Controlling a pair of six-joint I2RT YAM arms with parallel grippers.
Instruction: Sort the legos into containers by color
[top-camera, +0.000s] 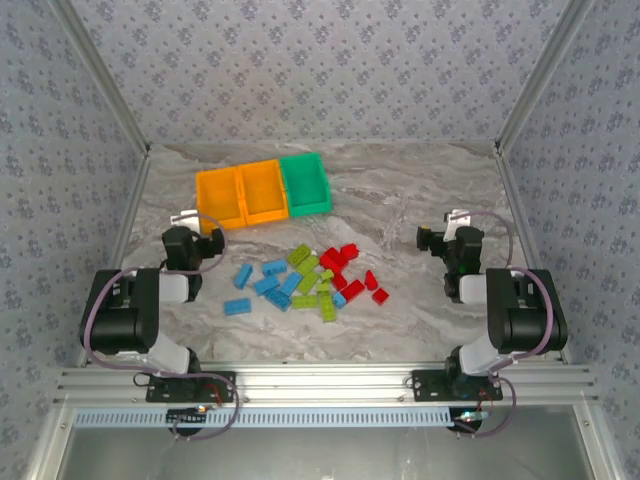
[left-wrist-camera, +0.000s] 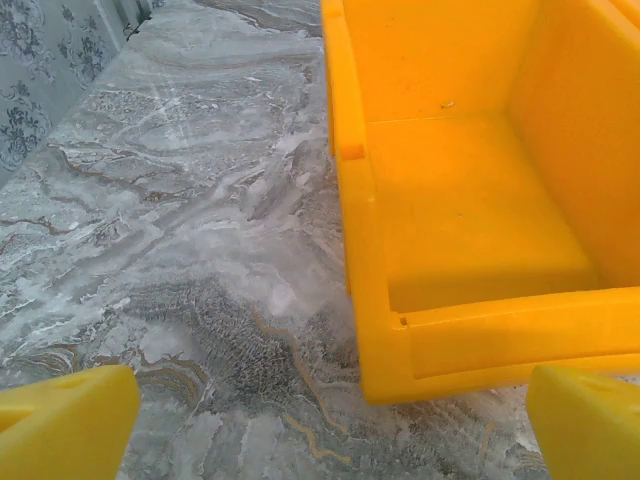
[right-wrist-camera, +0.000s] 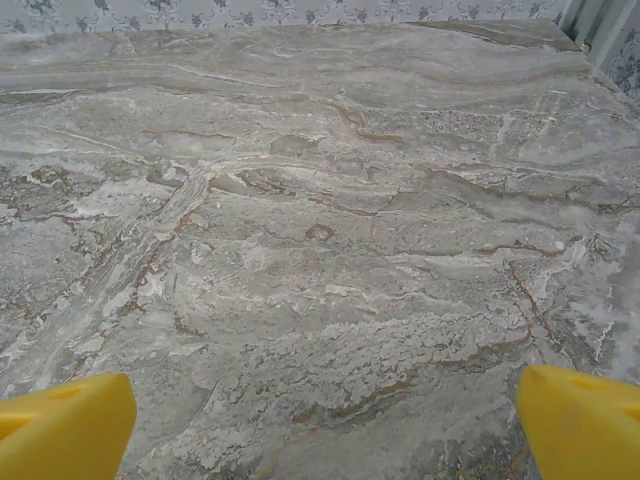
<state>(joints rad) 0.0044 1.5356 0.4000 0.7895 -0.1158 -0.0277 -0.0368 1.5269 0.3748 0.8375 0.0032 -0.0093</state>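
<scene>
At 9 o'clock on the table: left gripper, small and dark from above, opening hard to judge there. In the left wrist view, clearly spread wide, holding nothing: two yellow pads in the bottom corners, both cut off by the frame edge, marble between them. Just ahead, toward 1 o'clock: left orange bin, floor bare where visible, right side and far wall cut off.

At 11 to 12 o'clock on the table, in the top view: left orange bin, middle orange bin and green bin, joined in one row, slightly slanted. Insides partly hidden by the near walls.

At the centre, toward 6 o'clock from the bins, all on the marble: blue legos at the 9 o'clock side, green legos in the middle, red legos at the 3 o'clock side. Packed close, some touching, so exact count hard to make out. One blue brick mixed between green and red.

At 3 o'clock: right gripper, well apart from the bricks. In the right wrist view, again wide apart and gripping nothing: yellow pads cut off in both bottom corners, over bare marble.
</scene>
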